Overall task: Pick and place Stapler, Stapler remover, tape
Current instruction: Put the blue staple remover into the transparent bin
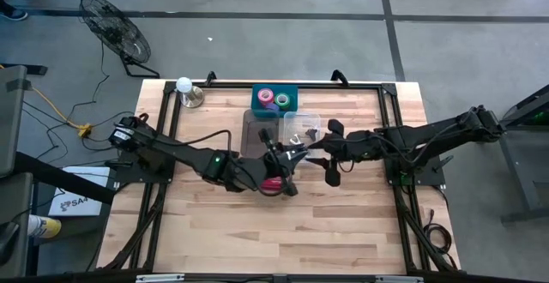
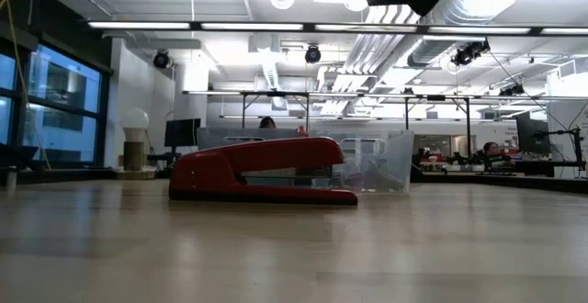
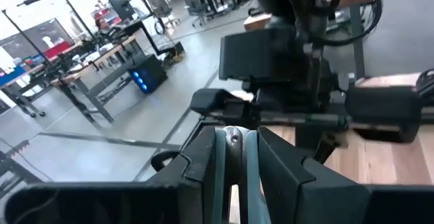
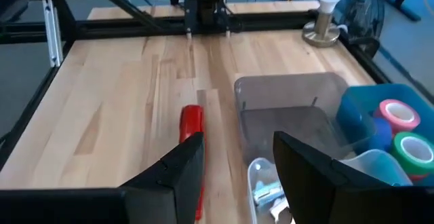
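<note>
- Two dark fingers (image 4: 176, 176) of the right gripper (image 4: 237, 173) fill the near edge of the right wrist view, standing apart with nothing between them.
- Between and beyond those fingers lies the red stapler (image 4: 191, 125), flat on the wooden tabletop (image 4: 115, 95), just beside a clear plastic bin (image 4: 291, 108).
- From above, the right gripper (image 1: 330, 156) hangs over the middle of the tabletop (image 1: 300, 223), beside the clear plastic bin (image 1: 292, 127).
- At table height, the stapler (image 2: 262, 170) lies lengthwise on the tabletop (image 2: 294, 248), with the clear plastic bin (image 2: 377, 161) right behind it.
- Next to the clear plastic bin sits a blue tray (image 4: 363, 115) holding tape rolls: a pink tape roll (image 4: 399, 113) and a green tape roll (image 4: 413, 149).
- From above, the blue tray (image 1: 274, 99) sits at the far edge of the tabletop, against the bin's far side.
- A small metal stapler remover (image 4: 266, 190) lies in a clear compartment near the right gripper.
- The left gripper (image 1: 287, 159) reaches in from the left to the centre of the tabletop, close to the right gripper; the stapler (image 1: 274, 183) shows red under the left arm.
- In the left wrist view, the left gripper (image 3: 232, 163) has its fingers (image 3: 203, 159) nearly together, with only a thin gap; a small grey metal piece is pinched there.
- A white light bulb on a stand (image 4: 327, 10) stands in a far corner of the tabletop.
</note>
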`<control>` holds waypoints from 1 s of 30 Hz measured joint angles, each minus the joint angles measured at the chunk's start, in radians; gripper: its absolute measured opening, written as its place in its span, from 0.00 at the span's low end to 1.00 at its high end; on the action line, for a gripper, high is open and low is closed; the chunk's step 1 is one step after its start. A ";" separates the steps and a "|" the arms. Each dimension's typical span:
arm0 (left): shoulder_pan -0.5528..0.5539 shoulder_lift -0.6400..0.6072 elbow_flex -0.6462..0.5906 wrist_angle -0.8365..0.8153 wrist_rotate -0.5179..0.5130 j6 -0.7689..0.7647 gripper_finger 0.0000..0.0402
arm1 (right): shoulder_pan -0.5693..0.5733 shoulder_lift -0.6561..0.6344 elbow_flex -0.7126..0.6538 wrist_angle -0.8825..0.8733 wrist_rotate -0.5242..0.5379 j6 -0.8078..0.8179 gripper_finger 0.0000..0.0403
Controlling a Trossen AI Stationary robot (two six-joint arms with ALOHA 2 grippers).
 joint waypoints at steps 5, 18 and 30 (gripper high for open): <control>0.000 0.000 0.000 0.052 -0.001 0.005 0.20 | 0.000 0.000 0.000 0.057 -0.004 -0.031 0.42; 0.000 0.000 0.001 0.226 0.000 0.033 0.20 | -0.005 -0.025 0.000 0.245 -0.074 -0.108 0.43; 0.006 0.000 0.001 0.324 0.029 0.046 0.20 | -0.005 -0.076 0.000 0.399 -0.148 -0.102 0.53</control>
